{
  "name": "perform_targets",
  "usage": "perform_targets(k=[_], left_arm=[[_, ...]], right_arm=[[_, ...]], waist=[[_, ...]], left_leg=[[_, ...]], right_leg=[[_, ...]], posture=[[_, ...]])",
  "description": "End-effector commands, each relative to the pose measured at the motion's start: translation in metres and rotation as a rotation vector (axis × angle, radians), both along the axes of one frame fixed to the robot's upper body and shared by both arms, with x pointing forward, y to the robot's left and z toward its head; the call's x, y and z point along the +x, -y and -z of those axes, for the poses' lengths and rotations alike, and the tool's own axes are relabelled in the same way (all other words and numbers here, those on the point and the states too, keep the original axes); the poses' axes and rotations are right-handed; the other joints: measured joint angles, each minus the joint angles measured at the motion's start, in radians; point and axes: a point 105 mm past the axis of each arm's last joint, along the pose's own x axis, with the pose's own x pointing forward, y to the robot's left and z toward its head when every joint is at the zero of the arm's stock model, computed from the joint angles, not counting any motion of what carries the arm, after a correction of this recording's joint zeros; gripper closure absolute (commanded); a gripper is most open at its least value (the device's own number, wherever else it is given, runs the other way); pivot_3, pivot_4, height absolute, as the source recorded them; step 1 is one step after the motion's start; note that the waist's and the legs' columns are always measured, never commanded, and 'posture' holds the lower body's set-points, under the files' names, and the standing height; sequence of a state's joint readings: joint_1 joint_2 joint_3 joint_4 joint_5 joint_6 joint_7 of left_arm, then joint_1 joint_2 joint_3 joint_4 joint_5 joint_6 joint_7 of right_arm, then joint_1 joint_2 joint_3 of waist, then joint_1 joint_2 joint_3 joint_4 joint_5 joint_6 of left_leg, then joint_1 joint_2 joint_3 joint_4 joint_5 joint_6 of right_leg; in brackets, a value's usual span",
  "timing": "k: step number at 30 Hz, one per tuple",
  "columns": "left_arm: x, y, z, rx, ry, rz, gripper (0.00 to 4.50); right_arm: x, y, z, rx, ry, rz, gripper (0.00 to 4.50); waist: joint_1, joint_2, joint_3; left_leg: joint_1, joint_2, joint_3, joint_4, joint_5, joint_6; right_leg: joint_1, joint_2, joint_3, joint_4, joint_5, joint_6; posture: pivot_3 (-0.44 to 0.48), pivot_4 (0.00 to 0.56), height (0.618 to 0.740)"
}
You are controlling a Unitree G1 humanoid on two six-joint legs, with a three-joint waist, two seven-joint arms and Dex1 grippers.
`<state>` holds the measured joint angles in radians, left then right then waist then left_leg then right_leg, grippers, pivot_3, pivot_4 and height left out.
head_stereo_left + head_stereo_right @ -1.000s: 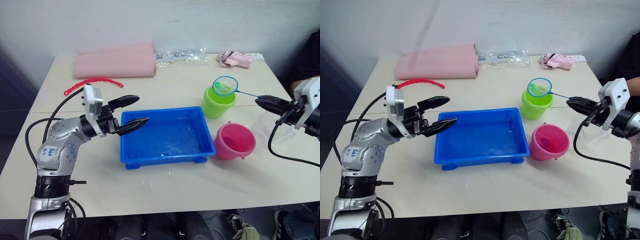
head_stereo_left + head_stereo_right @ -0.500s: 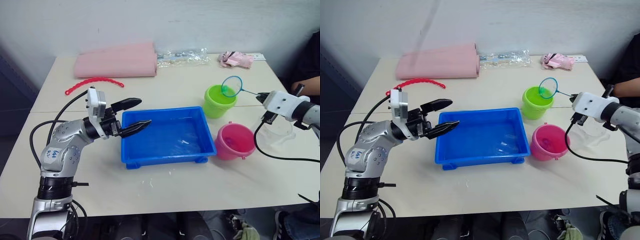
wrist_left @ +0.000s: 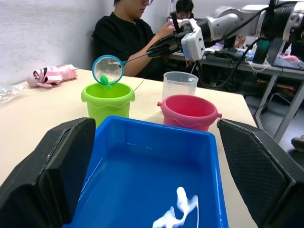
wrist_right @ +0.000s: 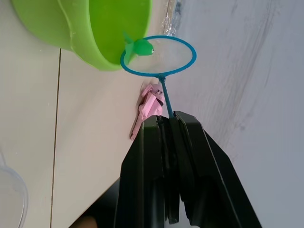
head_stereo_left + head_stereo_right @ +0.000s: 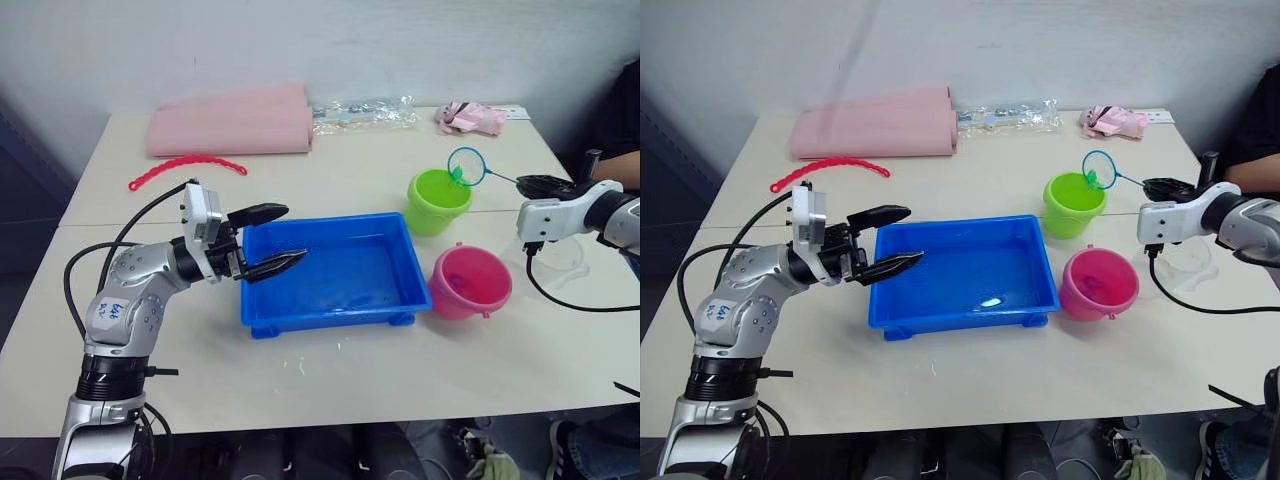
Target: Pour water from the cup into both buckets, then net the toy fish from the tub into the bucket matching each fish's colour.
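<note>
My right end effector (image 4: 167, 124) is clamped shut on the net (image 5: 466, 166) handle, with the blue hoop tilted up just over the far rim of the lime green bucket (image 5: 438, 201), on the side away from the tub. A green toy fish (image 4: 138, 47) clings to the hoop's rim, right above the bucket's opening. My left end effector (image 5: 268, 240) hangs with its fingers spread wide above the tub's left end, one finger over the rim, the other just inside above the water, gripping nothing. The tub sits mid-desk (image 5: 380, 370) and holds shallow water; I can't make out any fish in it. The pink bucket (image 5: 470, 281) stands just beside the tub's right end, the green bucket behind that, near the tub's far right corner. The clear cup (image 3: 179, 85) stands upright beyond the pink bucket, away from the tub. Well behind the tub lie a red beaded strip (image 5: 187, 167), a pink folded cloth (image 5: 232, 122), a clear plastic bag (image 5: 364, 112) and a small pink toy (image 5: 470, 118). A person (image 3: 129, 38) sits past the desk's right end.
</note>
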<state>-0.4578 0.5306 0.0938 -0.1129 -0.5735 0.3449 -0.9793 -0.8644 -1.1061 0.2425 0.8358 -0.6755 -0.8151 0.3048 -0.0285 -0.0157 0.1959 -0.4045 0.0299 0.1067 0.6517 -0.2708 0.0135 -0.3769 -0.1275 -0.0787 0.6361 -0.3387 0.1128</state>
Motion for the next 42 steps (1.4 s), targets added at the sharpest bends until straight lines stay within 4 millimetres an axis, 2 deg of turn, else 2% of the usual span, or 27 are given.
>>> perform_targets(k=[1,5,10,15,18,23,25,27,29,31,33,36,39,42], left_arm=[[-0.005,0.003,-0.003,0.025,0.050,0.022,0.05],[-0.005,0.004,-0.004,0.016,0.058,0.028,0.05],[-0.004,0.010,-0.011,-0.052,0.069,0.045,0.05],[-0.001,0.015,-0.013,-0.079,0.067,0.051,0.05],[0.000,0.017,-0.013,-0.082,0.066,0.055,0.05],[0.001,0.017,-0.013,-0.087,0.066,0.057,0.05],[0.001,0.018,-0.013,-0.086,0.067,0.058,0.05],[0.002,0.017,-0.013,-0.090,0.067,0.054,0.05],[0.002,0.018,-0.013,-0.090,0.064,0.054,0.05],[0.001,0.017,-0.011,-0.081,0.064,0.054,0.05],[0.000,0.011,-0.010,-0.069,0.061,0.044,0.05],[-0.003,0.001,-0.007,-0.047,0.056,0.039,0.05],[-0.009,-0.015,-0.011,-0.058,0.056,0.031,0.05],[-0.013,-0.040,-0.022,-0.130,0.053,-0.022,0.05]], right_arm=[[-0.005,0.004,-0.015,-0.045,0.037,-0.014,4.50],[-0.007,0.003,-0.018,-0.062,0.055,-0.039,4.50],[-0.009,0.003,-0.033,-0.069,0.144,-0.059,4.50],[-0.013,-0.006,-0.023,-0.124,0.117,-0.127,4.50],[-0.010,0.004,-0.024,-0.120,0.124,-0.075,4.50],[-0.016,-0.001,-0.008,-0.140,0.062,-0.125,4.50],[-0.014,0.007,-0.018,-0.120,0.105,-0.079,4.50],[-0.015,0.002,-0.021,-0.110,0.123,-0.107,4.50],[-0.018,-0.005,-0.010,-0.100,0.082,-0.148,4.50],[-0.017,-0.001,-0.012,-0.040,0.096,-0.120,4.50],[-0.016,0.003,-0.028,0.151,0.137,-0.085,4.50],[-0.021,-0.003,-0.032,0.387,0.081,-0.117,4.50],[-0.032,-0.016,-0.031,0.625,-0.077,-0.202,4.50],[-0.053,-0.032,-0.028,0.957,-0.395,-0.311,4.50]], waist=[[0.001,0.000,0.000],[0.000,0.000,0.000],[0.000,0.000,0.000],[0.000,0.000,0.000],[0.000,0.000,0.000],[0.000,0.000,0.000],[0.000,0.000,0.000],[0.000,0.000,0.000],[0.000,0.000,0.000],[0.001,0.000,0.000],[0.001,0.000,0.000],[0.000,0.000,0.000],[-0.001,0.000,0.000],[0.002,0.000,0.000]], left_leg=[[0.000,0.000,0.000,0.000,0.000,0.000],[0.000,0.000,0.000,0.000,0.000,0.000],[0.000,0.000,0.000,0.000,0.000,0.000],[0.000,0.000,0.000,0.000,0.000,0.000],[0.000,0.000,0.000,0.001,0.000,0.000],[0.000,0.000,0.000,0.001,0.000,0.000],[0.000,0.000,0.000,0.001,0.000,0.000],[0.000,0.000,0.000,0.001,0.000,0.000],[0.000,0.000,0.000,0.001,0.000,0.000],[0.000,0.000,0.000,0.001,0.000,0.000],[0.000,0.000,0.000,0.001,0.000,0.000],[0.000,0.000,-0.001,0.001,0.000,0.000],[0.001,0.002,-0.001,0.001,0.000,0.001],[0.000,0.003,-0.003,0.001,0.000,0.001]], right_leg=[[0.000,0.000,0.000,0.000,0.000,0.000],[0.000,0.000,0.000,0.000,0.000,0.000],[0.000,0.000,0.000,0.000,0.000,0.000],[0.000,0.000,0.000,0.000,0.000,0.000],[0.000,0.000,0.000,0.001,0.000,0.000],[0.000,0.000,0.000,0.001,0.000,0.000],[0.000,0.000,0.000,0.001,0.000,0.000],[0.000,0.000,0.000,0.001,0.000,0.000],[0.000,0.000,0.000,0.001,0.000,0.000],[0.000,0.000,0.000,0.001,0.000,0.000],[0.000,0.000,0.000,0.001,0.000,0.000],[0.001,0.001,-0.001,0.001,0.000,0.000],[0.003,0.002,-0.001,0.002,0.000,0.000],[0.003,0.002,-0.002,0.003,0.000,0.000]], posture=[[0.000,0.150,0.740],[0.000,0.150,0.740],[0.000,0.150,0.740],[0.000,0.150,0.740],[0.000,0.150,0.740],[0.000,0.150,0.740],[0.000,0.150,0.740],[0.000,0.150,0.740],[0.000,0.150,0.740],[0.000,0.150,0.740],[0.000,0.150,0.740],[0.000,0.150,0.740],[0.000,0.150,0.740],[0.000,0.150,0.740]])
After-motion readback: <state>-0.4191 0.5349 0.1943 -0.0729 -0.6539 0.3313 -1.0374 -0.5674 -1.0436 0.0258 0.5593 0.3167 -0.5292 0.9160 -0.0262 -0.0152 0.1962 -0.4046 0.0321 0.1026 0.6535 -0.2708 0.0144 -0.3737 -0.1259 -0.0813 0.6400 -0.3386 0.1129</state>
